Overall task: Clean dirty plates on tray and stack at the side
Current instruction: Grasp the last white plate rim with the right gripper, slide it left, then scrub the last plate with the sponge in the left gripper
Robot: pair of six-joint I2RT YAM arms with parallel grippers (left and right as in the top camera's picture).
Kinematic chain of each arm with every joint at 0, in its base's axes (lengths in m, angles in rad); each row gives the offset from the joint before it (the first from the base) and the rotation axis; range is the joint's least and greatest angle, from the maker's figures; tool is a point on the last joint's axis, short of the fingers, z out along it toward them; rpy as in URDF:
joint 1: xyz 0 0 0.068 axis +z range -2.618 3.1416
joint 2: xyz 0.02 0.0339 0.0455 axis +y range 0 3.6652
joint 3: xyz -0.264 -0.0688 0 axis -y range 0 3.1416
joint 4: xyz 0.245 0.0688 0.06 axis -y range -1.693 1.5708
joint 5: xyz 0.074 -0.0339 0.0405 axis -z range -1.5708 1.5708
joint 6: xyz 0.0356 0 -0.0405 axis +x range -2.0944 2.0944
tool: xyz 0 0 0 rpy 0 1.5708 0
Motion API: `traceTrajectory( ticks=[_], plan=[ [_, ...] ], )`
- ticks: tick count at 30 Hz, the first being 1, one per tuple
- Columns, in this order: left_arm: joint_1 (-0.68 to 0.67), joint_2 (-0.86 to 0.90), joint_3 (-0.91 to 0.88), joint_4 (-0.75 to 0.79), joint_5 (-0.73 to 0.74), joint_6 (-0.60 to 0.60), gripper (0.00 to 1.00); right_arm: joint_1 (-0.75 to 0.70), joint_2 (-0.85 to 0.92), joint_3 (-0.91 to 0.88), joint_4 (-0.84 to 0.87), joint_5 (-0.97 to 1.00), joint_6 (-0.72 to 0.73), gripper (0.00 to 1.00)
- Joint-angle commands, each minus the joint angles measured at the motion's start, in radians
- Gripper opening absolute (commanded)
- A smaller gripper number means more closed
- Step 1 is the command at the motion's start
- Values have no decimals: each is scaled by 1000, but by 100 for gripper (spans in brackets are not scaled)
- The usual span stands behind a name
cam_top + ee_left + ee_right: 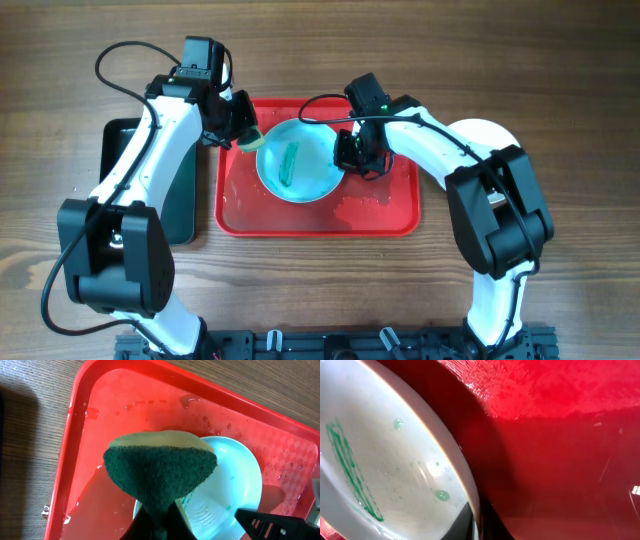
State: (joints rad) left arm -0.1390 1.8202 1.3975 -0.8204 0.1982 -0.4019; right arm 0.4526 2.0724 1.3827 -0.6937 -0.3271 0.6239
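Sponge (pixel 160 477) over wet red tray (pixel 385 215) on wooden table (pixel 570 70).

From overhead I look straight down on the whole table (pixel 560 60). My left wrist view hangs close above a corner of the tray (pixel 150 425). My right wrist view sits almost against the plate (pixel 395 460); all three views share that plate and tray.

**Plate (pixel 300 175) sitting near tray's (pixel 390 215) middle**

A sponge (pixel 248 142) is hanging at the plate's 10 o'clock, the right gripper (pixel 352 155) at 3. A narrower tray (pixel 185 200) is lying at the tray's 9 o'clock, another plate (pixel 487 130) at 3.
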Motion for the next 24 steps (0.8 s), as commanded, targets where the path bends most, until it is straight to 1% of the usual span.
traceTrajectory(
  ticks=[1,3,5,7,11,12,15,16,17,18,20,24],
  plan=[
    [-1,-6,9,-4,-10,-10,4,-1,19,-1,28,32,-45,21],
    [-5,-3,9,-17,-10,-9,4,-1,19,-3,32,38,-46,18],
    [-17,5,6,-24,-10,6,4,-1,19,-15,47,38,-45,17],
    [-42,9,-22,-18,-17,6,4,-1,19,-17,55,38,-45,4],
    [-73,9,-83,12,-34,61,4,-1,19,-17,65,38,-48,4],
    [-79,9,-96,22,-32,93,4,-1,19,-17,65,38,-48,4],
    [-104,9,-146,87,-32,298,4,-1,19,-17,69,38,-48,5],
    [-112,9,-166,119,-33,348,4,-1,19,-17,68,37,-48,4],
    [-117,9,-183,151,-36,370,4,-1,19,-17,68,37,-48,5],
    [-121,10,-208,202,-39,373,4,-1,19,-17,66,37,-48,4],
    [-126,19,-222,246,-40,372,4,-1,19,-17,65,37,-48,4],
    [-147,101,-222,264,-97,369,4,-1,19,-17,65,35,-47,4]
  ],
)
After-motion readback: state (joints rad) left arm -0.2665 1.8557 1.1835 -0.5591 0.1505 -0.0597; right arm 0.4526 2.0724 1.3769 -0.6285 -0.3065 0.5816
